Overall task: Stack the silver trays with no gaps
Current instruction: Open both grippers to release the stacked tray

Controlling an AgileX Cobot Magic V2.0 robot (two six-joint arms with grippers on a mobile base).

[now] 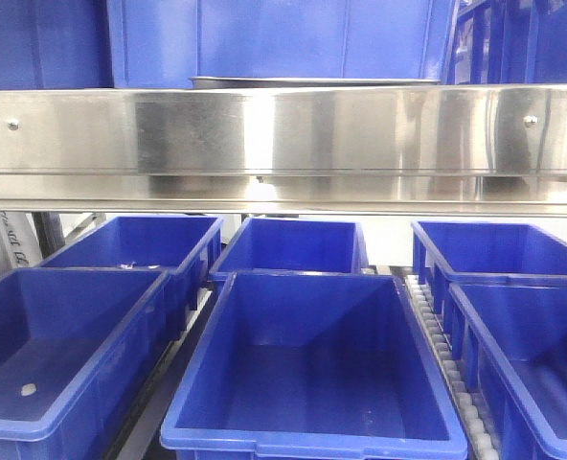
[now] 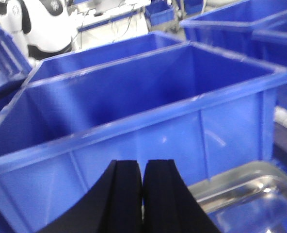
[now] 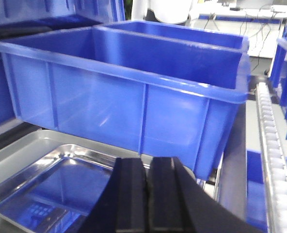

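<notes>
While the left claw [image 2: 142, 194] has its black fingers pressed together with nothing between them, a silver tray [image 2: 250, 194] lies just below and to its right, at the foot of a blue bin [image 2: 134, 111]. The right claw [image 3: 147, 194] is likewise closed and empty, above the near part of a silver tray [image 3: 46, 184] set before another blue bin [image 3: 124, 82] — a roller track [image 3: 274, 145] runs alongside. From the front, the thin edge of a silver tray [image 1: 312, 82] shows above the steel shelf rail [image 1: 283, 134].
</notes>
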